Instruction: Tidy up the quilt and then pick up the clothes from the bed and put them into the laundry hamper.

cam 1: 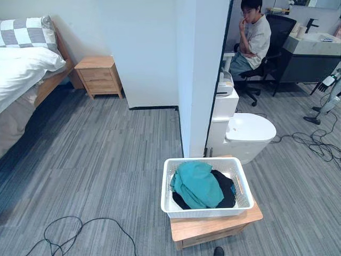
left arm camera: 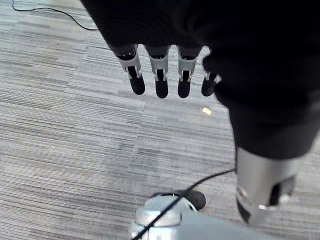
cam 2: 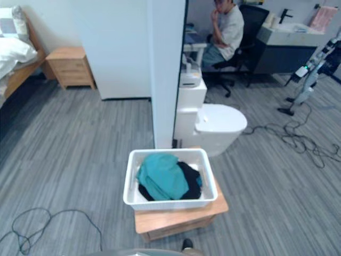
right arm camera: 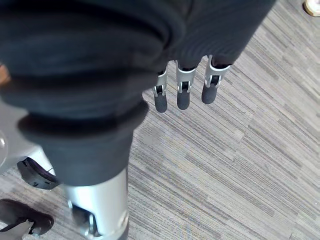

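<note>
Already, teal and black clothes (cam 1: 198,184) fill the white laundry hamper (cam 1: 169,188).

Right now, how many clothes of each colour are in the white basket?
Teal clothes: 1, the crumpled teal garment on top.
Black clothes: 1 dark bundle under and beside it; I cannot tell whether it is more than one piece.
Total: 2 that I can see, all inside the white plastic laundry hamper on the low wooden stool.
</note>
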### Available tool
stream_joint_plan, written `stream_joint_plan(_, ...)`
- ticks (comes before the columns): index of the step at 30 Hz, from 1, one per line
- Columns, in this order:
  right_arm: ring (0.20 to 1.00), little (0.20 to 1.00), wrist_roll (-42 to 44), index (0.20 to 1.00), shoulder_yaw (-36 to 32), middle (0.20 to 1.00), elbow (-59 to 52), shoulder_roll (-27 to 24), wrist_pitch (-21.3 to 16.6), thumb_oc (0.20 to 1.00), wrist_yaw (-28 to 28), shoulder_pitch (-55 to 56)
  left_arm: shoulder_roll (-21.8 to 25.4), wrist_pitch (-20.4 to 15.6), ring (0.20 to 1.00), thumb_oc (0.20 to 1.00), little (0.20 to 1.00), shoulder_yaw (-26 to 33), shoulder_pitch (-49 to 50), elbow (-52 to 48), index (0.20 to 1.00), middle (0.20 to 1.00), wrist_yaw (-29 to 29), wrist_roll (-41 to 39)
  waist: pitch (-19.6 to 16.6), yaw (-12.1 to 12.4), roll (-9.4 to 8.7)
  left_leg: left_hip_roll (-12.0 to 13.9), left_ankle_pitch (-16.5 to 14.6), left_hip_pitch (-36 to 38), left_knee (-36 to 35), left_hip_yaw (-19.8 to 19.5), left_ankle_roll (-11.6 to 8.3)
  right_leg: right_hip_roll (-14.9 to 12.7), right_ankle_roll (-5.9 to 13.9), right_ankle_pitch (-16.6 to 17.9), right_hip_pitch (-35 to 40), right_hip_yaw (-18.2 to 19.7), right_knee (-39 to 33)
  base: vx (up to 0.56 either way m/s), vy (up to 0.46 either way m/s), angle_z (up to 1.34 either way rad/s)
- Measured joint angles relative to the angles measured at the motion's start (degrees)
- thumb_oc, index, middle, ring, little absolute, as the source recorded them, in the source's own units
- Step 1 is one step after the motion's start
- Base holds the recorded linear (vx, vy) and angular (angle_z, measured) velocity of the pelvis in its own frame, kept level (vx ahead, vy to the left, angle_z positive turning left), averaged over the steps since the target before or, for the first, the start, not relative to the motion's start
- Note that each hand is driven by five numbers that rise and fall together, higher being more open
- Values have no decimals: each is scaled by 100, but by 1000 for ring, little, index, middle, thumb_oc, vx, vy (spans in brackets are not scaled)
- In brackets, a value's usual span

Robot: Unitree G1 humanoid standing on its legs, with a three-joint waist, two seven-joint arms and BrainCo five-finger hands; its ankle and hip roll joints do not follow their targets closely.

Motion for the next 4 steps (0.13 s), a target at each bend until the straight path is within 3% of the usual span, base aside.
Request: stream_joint_plan(4,1000,1000,799,1000,-213,1000,205,12,224,1000,-617,-47,170,-99,1000,1000,1000,-119,-272,-57,1000,1000,-4,377,-16,-15,-18,3,14,-18,0,-61,20,7,0,1,9,-16,0,-6,-35,3)
